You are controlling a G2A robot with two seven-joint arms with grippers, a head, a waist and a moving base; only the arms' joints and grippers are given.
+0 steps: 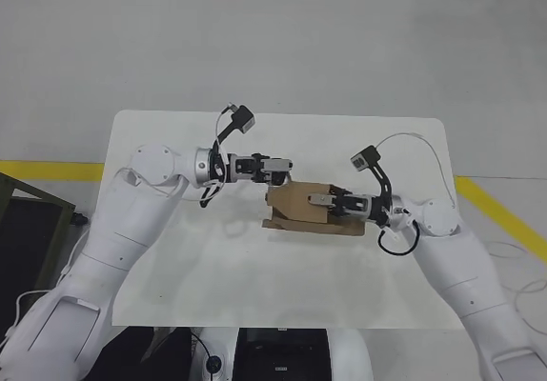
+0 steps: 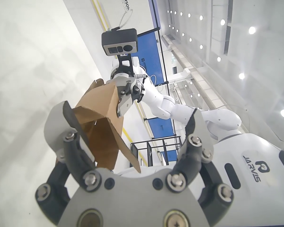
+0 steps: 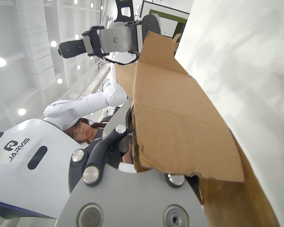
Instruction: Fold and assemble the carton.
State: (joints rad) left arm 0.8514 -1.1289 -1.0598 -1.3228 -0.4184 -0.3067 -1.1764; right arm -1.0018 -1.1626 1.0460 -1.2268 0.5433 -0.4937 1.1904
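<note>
Nearest to the left wrist camera stands the left gripper (image 2: 130, 107), one of two grippers at the one white table (image 1: 207, 276). Its jaws are spread wide and they hold nothing. One of its dark fingers (image 2: 71, 121) lies at an end flap of the carton, and I cannot tell if it really touches. The other finger stands well apart from the cardboard, in free air.

Between the two grippers is one carton (image 2: 104, 128), directly in front of the left gripper and held above the table by the right gripper. It is plain brown corrugated cardboard, with no print on the faces that show. It is half raised into a box shape. The end toward the left gripper is open and looks hollow inside, and its flaps stick outward. From the top view, a flat flap of the raised carton shows just under the right gripper. In the right wrist view, one flap has a rough, torn-looking edge.

At the far end of the carton, the right gripper (image 1: 325, 200) is closed on a wall of it. One silver finger presses on the outside, and the other is hidden by the cardboard.
</note>
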